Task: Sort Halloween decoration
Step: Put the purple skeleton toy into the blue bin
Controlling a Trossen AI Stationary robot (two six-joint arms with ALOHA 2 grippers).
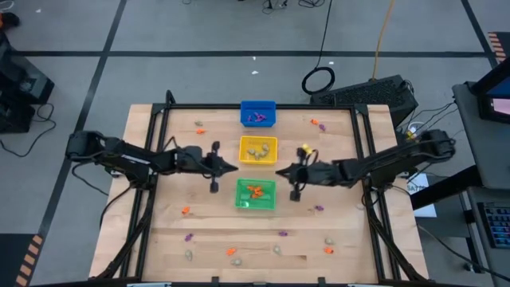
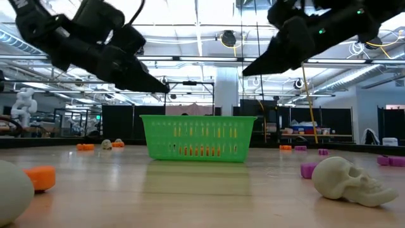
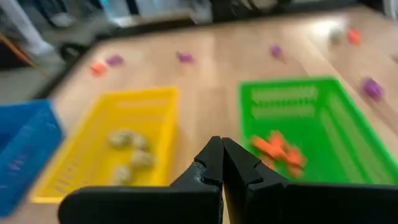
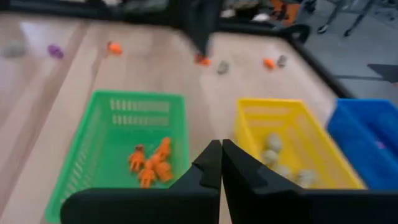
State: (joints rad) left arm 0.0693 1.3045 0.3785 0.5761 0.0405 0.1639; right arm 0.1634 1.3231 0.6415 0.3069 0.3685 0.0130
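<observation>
Three bins (image 1: 257, 150) stand in a row down the middle of the desk (image 1: 159, 239), with trinkets (image 1: 254, 191) inside them and others scattered around them.

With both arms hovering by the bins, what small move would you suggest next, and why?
Probably swing the left end effector, shut and empty beside the yellow bin, toward the orange trinket on the bare wood nearby, opening on the way. Orange pieces already sit in the green bin, and loose trinkets remain scattered. The right end effector is also shut.
</observation>
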